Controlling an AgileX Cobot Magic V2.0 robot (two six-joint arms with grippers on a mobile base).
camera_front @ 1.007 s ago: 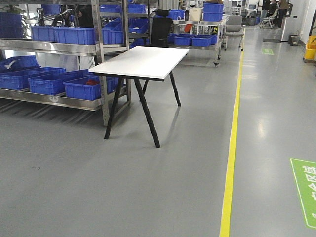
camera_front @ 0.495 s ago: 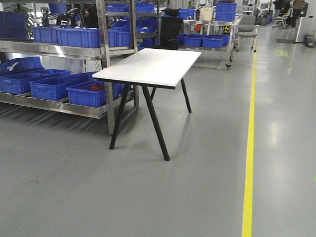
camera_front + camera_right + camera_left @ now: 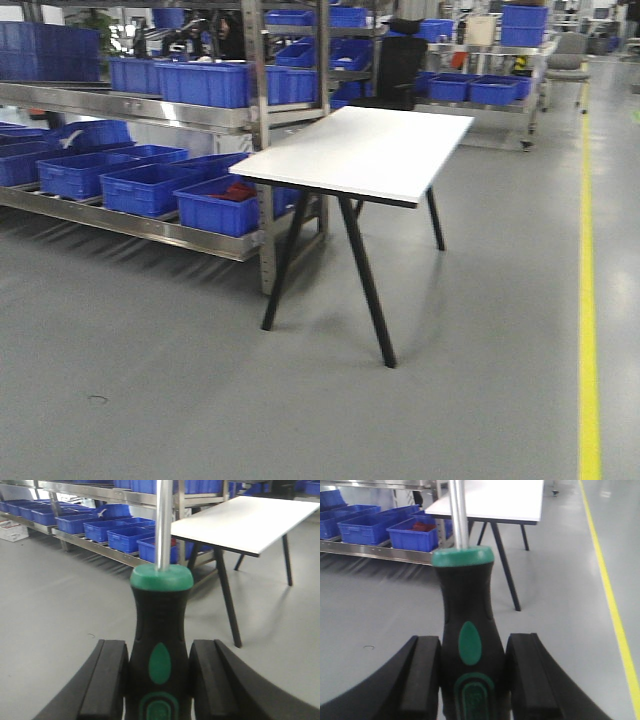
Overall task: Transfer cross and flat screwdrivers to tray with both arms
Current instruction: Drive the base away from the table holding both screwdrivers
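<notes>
We saw on the left screwdriver (image 3: 466,605) a matt black plastic handle with smooth green parts and a bright polished metal shaft; the right screwdriver (image 3: 160,615) looked the same. The table (image 3: 370,150) had a smooth white top, matt. The shelf rack (image 3: 130,105) was shiny metal, the bins (image 3: 215,215) blue plastic, the floor (image 3: 150,380) grey and slightly glossy.

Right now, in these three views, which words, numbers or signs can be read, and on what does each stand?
Nothing is legible.
left screwdriver: moulded green mark low on the handle, cut off, unreadable.
right screwdriver: same kind of mark, unreadable.
white box on the floor: faint marks, too small to read.
</notes>
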